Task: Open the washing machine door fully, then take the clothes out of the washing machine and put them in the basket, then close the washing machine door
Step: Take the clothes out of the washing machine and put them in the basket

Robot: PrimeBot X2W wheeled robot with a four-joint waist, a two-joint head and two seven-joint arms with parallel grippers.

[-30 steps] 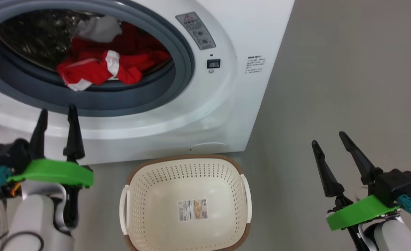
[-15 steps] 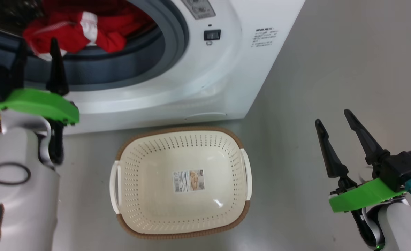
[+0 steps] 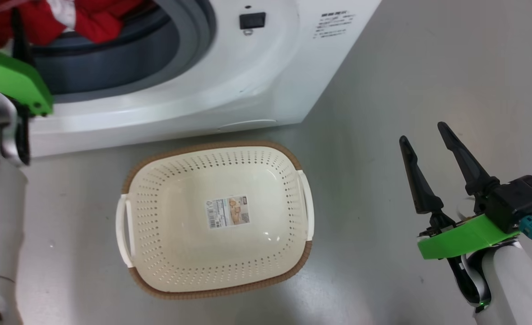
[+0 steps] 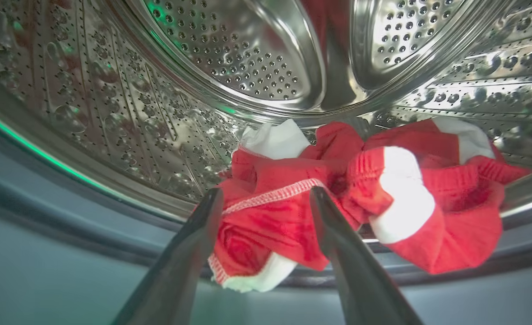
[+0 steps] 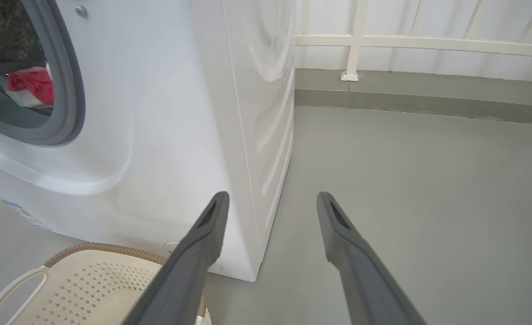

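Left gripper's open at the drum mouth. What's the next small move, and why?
Probably ease the left gripper forward until its fingers straddle the near red fold of the clothes, then close. The clothes lie at the front lip of the drum, framed between the open fingers but apparently beyond their tips, and the basket is empty.

Smooth grey floor (image 3: 428, 67), white railing (image 5: 428, 44) standing on a low grey kerb (image 5: 428, 95)

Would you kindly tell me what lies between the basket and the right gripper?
Bare grey floor, with nothing on it, lies between the basket and the right gripper, as the head view shows.
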